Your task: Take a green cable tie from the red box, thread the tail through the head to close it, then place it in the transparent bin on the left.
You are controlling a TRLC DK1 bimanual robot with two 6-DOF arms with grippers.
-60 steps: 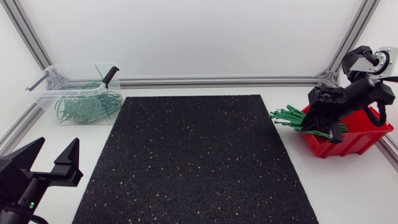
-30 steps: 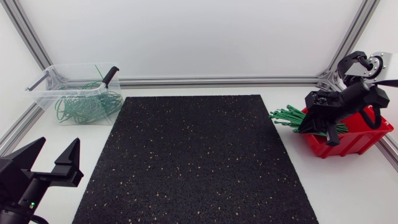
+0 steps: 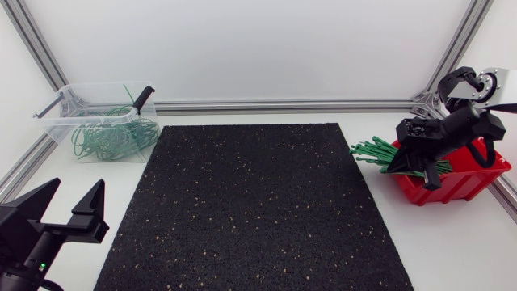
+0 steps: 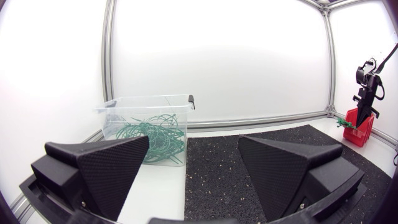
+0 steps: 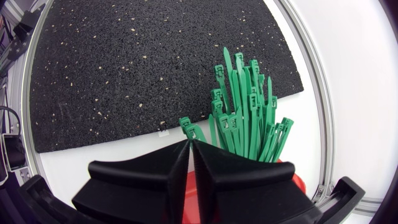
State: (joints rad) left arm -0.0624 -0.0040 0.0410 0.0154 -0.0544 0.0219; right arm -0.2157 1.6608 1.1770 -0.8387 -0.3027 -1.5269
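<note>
A bundle of green cable ties (image 3: 373,150) sticks out of the red box (image 3: 468,184) at the right, over its left rim. My right gripper (image 3: 401,164) hangs above that rim, pointing down at the ties. In the right wrist view its fingers (image 5: 174,163) stand pressed together, and the head of one green cable tie (image 5: 188,129) pokes out from between the tips of the right gripper (image 5: 190,144), beside the bundle (image 5: 249,112). The transparent bin (image 3: 60,121) at the back left holds several closed green ties. My left gripper (image 3: 75,192) rests open and empty at the front left.
A black speckled mat (image 3: 250,202) covers the middle of the table. A black handle sits on the bin's rim. In the left wrist view the bin (image 4: 149,102) stands ahead of the open left gripper (image 4: 193,149), with the red box (image 4: 360,127) far off.
My right gripper's fingers have closed together at the ties, and the right arm has shifted slightly. The left arm has not moved.
</note>
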